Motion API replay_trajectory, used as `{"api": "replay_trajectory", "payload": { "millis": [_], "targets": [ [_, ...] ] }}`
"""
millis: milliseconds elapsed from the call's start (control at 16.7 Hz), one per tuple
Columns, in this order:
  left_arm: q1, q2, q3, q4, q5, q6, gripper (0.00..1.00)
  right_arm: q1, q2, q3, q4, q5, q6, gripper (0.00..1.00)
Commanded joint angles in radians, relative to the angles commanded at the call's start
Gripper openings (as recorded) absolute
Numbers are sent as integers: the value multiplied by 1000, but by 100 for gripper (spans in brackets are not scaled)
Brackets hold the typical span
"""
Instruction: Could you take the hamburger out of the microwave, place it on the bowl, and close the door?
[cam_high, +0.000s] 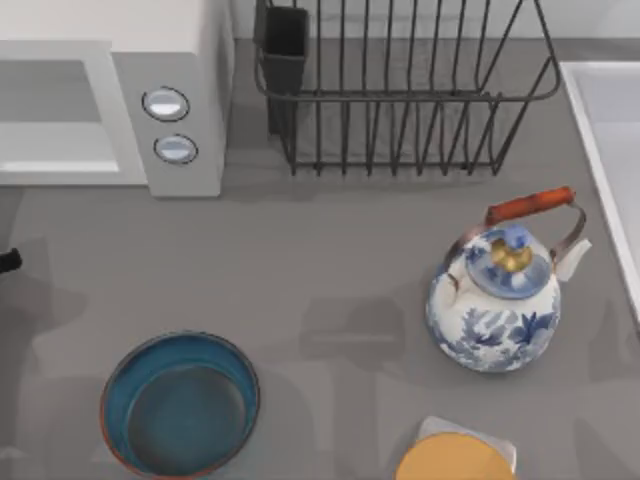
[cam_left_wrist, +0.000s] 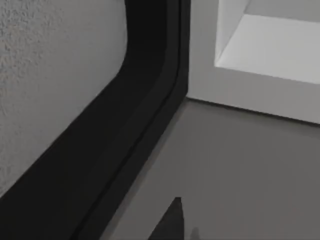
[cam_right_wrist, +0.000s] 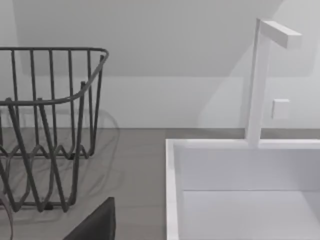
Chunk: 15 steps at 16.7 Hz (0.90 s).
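Observation:
The microwave (cam_high: 180, 60) stands at the table's back left, and the part of its cavity (cam_high: 50, 110) that shows is bare. Its door (cam_left_wrist: 125, 150) stands swung open; the left wrist view is close to the door's dark inner frame and speckled window. My left gripper (cam_left_wrist: 170, 225) hovers low over the table just in front of the microwave, beside the door. The dark teal bowl (cam_high: 120, 385) sits at the front left with nothing in it. The hamburger is out of view. My right gripper (cam_right_wrist: 95, 225) is off to the right, facing the sink.
A black wire dish rack (cam_high: 400, 100) stands at the back centre. A blue-and-white kettle (cam_high: 495, 310) sits right of centre. A yellow-orange disc on a grey square (cam_high: 455, 460) lies at the front edge. A white sink (cam_right_wrist: 240, 190) with a faucet borders the right side.

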Motion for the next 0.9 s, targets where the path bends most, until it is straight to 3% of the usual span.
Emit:
{"api": "replay_trajectory", "payload": {
  "millis": [480, 900],
  "targets": [
    [2, -23, -34, 25, 5, 3, 0, 0, 0, 0, 0, 0, 0, 100],
    [3, -277, -22, -238, 2, 4, 0, 0, 0, 0, 0, 0, 0, 100]
  ]
}}
